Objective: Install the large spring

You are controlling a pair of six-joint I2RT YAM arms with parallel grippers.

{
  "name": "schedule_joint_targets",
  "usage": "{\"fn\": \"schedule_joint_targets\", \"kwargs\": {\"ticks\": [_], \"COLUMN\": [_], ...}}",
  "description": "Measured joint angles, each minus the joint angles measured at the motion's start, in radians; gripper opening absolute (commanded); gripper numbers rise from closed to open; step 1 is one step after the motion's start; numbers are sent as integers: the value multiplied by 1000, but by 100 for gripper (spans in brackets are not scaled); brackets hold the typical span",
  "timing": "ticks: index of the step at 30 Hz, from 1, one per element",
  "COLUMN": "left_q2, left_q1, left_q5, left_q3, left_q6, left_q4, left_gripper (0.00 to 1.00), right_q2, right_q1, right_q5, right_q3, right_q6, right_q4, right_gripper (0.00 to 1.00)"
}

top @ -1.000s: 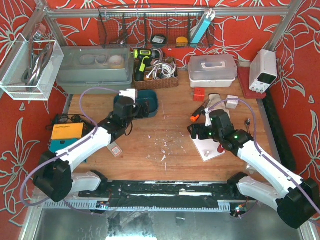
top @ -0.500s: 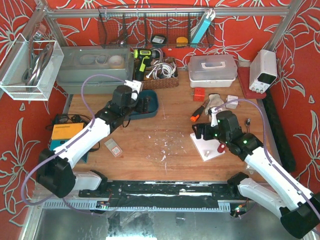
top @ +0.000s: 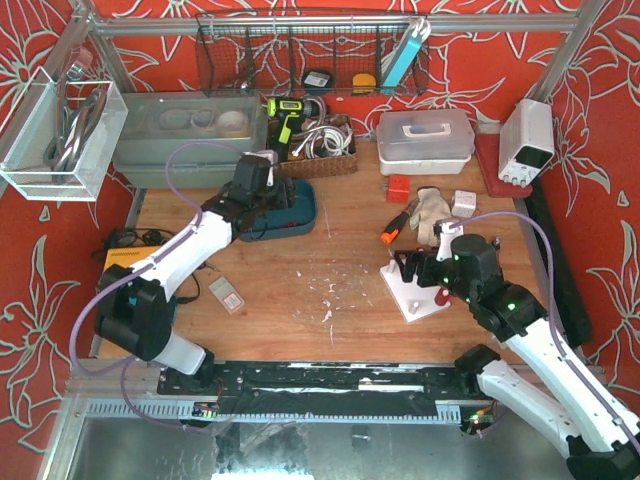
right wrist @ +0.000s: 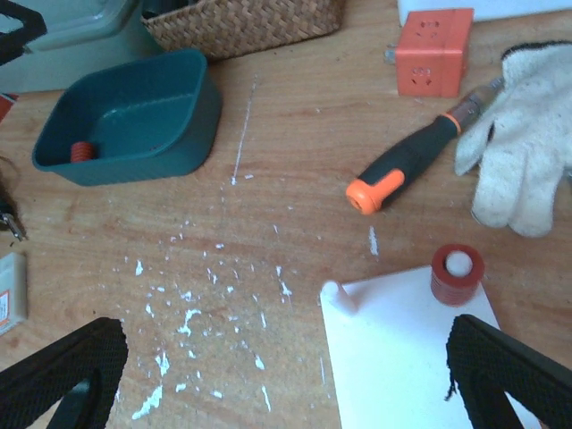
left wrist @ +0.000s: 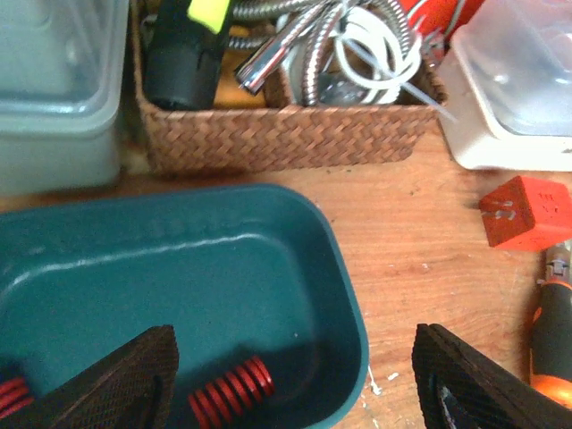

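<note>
A red spring (left wrist: 231, 391) lies in the near right corner of the teal tray (left wrist: 268, 268), with another red one (left wrist: 11, 398) at the view's left edge. My left gripper (left wrist: 295, 393) hangs open and empty above that corner, one finger over the tray and one over the table; from above it (top: 270, 208) is over the tray (top: 305, 212). My right gripper (right wrist: 286, 384) is open and empty above the white base plate (right wrist: 420, 366). The plate has a bare white peg (right wrist: 332, 293) and a short red spring (right wrist: 458, 273) on another peg.
An orange-handled screwdriver (right wrist: 411, 165), a white glove (right wrist: 523, 174) and an orange cube (right wrist: 433, 52) lie behind the plate. A wicker basket (left wrist: 286, 134) of hoses and a grey bin (top: 185, 140) stand behind the tray. A small box (top: 228, 296) lies front left.
My left gripper has moved farther back over the teal tray. My right gripper has drawn back to the right, off the plate's left part.
</note>
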Motion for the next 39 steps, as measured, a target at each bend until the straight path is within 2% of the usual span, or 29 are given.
{"fn": "schedule_joint_targets", "kwargs": {"ticks": [4, 6, 11, 15, 20, 26, 39], "left_q2": [39, 77, 229, 348, 416, 474, 510], "left_q1": [0, 0, 5, 26, 61, 84, 98], "left_q5": [-15, -19, -99, -172, -215, -243, -267], "left_q3": [75, 132, 291, 396, 441, 454, 444], "left_q6": [-134, -174, -266, -380, -513, -609, -653], "left_q4": [-115, -167, -316, -446, -569, -671, -748], "left_gripper": [68, 62, 55, 46, 41, 41, 47], "right_q2": [-30, -32, -15, 26, 70, 85, 99], "right_q1": [0, 0, 0, 0, 0, 0, 0], "right_q5": [26, 42, 66, 66, 51, 55, 55], "right_q3": [36, 68, 137, 158, 167, 174, 176], "right_q6": [19, 14, -44, -90, -129, -147, -143], "right_q4": [-113, -172, -301, -335, -335, -328, -328], "right_gripper": [98, 98, 98, 98, 99, 99, 99]}}
